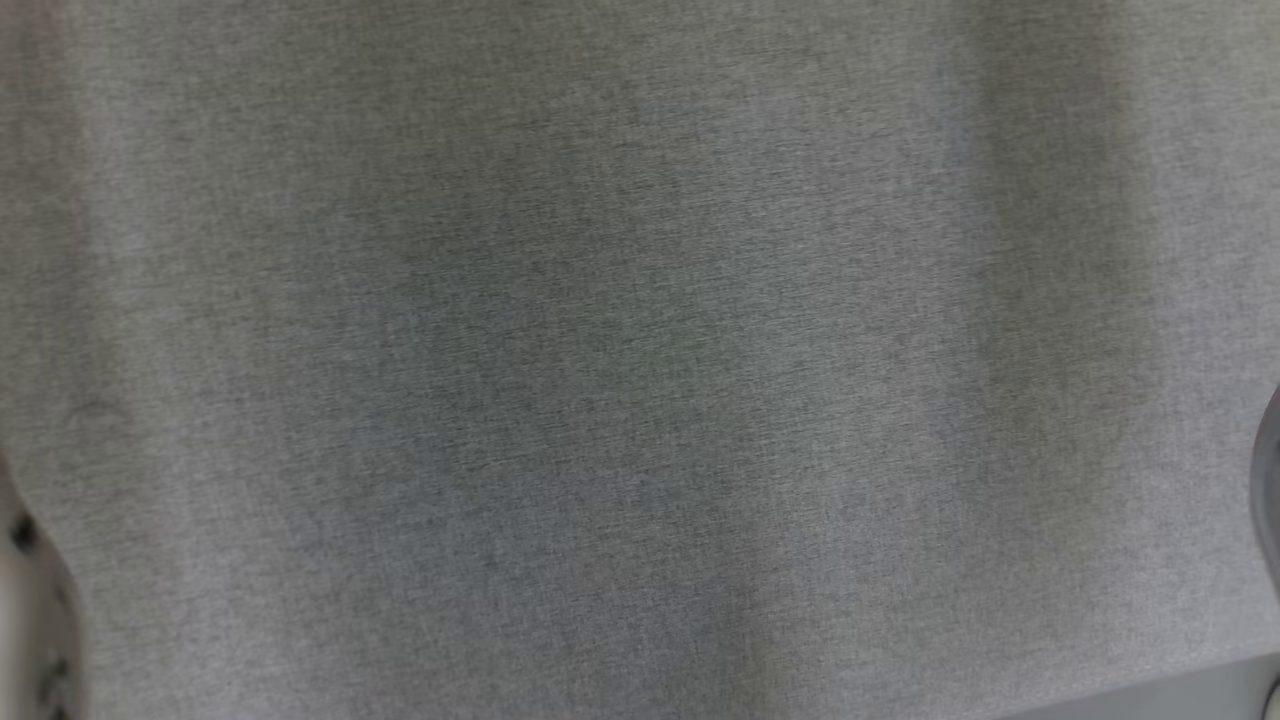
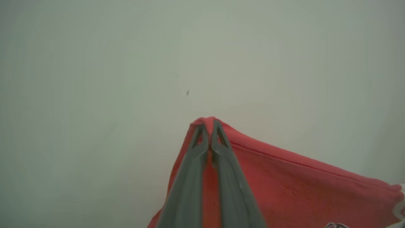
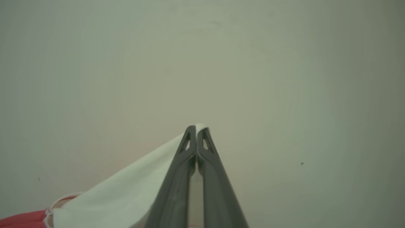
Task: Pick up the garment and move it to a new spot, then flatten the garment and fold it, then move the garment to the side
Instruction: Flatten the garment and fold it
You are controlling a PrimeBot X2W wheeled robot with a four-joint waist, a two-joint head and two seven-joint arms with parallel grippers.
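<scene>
Both grippers pinch opposite corners of the garment, which spans the space between them.

The left gripper (image 2: 208, 126) has its two long dark tapered fingers pressed together on a peaked corner of the garment (image 2: 284, 177), a soft, fleecy red cloth with a stitched hem ridge that slopes away to the right. The right gripper (image 3: 196, 131) is likewise clamped tight on a smooth white section (image 3: 126, 190) of the same garment, which fans out leftward to a corded white edge and a strip of red. Behind each pinched corner lies a plain, matte pale surface (image 2: 95, 79) with a few tiny dark specks. In the head view a finely flecked grey cloth (image 1: 640, 360) extends across the frame in soft folds; whether it is the garment's other face cannot be told.
</scene>
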